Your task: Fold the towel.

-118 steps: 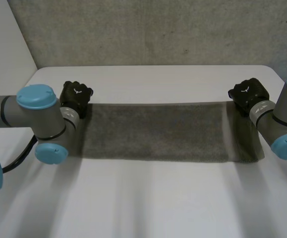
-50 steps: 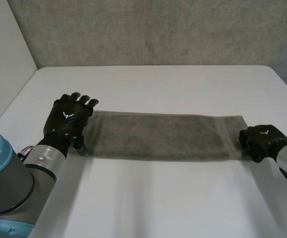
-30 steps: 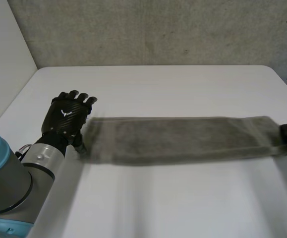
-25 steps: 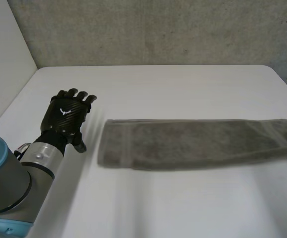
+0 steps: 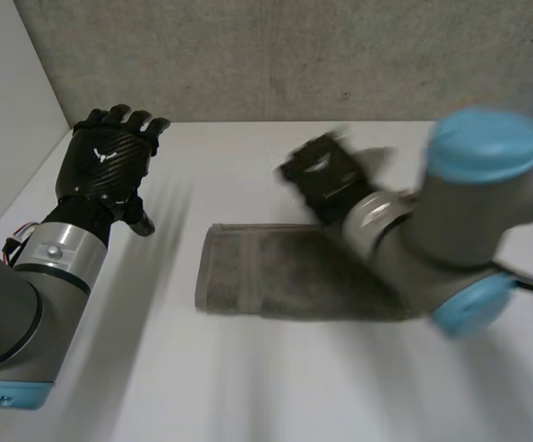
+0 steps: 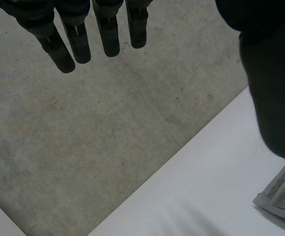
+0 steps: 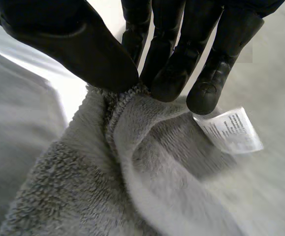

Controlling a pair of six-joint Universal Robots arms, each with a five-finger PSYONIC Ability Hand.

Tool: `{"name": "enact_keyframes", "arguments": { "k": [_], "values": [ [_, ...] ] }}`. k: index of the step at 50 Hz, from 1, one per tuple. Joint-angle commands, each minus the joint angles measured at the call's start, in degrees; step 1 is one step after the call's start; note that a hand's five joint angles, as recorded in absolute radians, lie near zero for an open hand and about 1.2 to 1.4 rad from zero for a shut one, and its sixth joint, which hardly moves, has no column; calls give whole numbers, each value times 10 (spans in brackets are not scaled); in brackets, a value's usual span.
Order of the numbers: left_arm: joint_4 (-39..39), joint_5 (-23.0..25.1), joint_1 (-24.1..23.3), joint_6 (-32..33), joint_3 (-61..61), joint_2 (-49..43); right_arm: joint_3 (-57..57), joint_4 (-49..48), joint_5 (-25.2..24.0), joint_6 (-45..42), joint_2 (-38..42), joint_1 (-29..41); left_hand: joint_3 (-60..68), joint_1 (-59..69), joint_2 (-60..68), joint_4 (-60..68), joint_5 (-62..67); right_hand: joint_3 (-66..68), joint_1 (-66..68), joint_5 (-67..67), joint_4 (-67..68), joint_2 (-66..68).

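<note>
Towel (image 5: 266, 272), grey, lay on the white table (image 5: 248, 387) near its middle, its right part hidden under the right arm (image 5: 459, 212). At the left, the left hand (image 5: 108, 164) hung above the table's far corner, fingers (image 6: 108, 34) straight and holding nothing, well apart from the cloth. Further right, the right hand (image 5: 326, 180) pinched the towel's edge between thumb and fingers (image 7: 167, 73), just beside a white label (image 7: 230, 130).

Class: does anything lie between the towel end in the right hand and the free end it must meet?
Nothing visible. The right hand pinches the towel; its free end lies bare on the table, the open left hand apart from it.
</note>
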Motion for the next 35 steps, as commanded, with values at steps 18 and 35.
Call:
{"name": "enact_keyframes", "arguments": {
  "k": [18, 35],
  "values": [
    [1, -1, -41, -10, 39, -55, 101, -15, -27, 61, -26, 23, -30, -39, -37, -41, -117, -669, -654, -665, -669, -638],
    [-20, 2, -112, 6, 81, -169, 305, -19, -34, 121, -143, -134, 34, 25, 27, 23, -53, -669, -654, -665, -669, -638]
  ]
}}
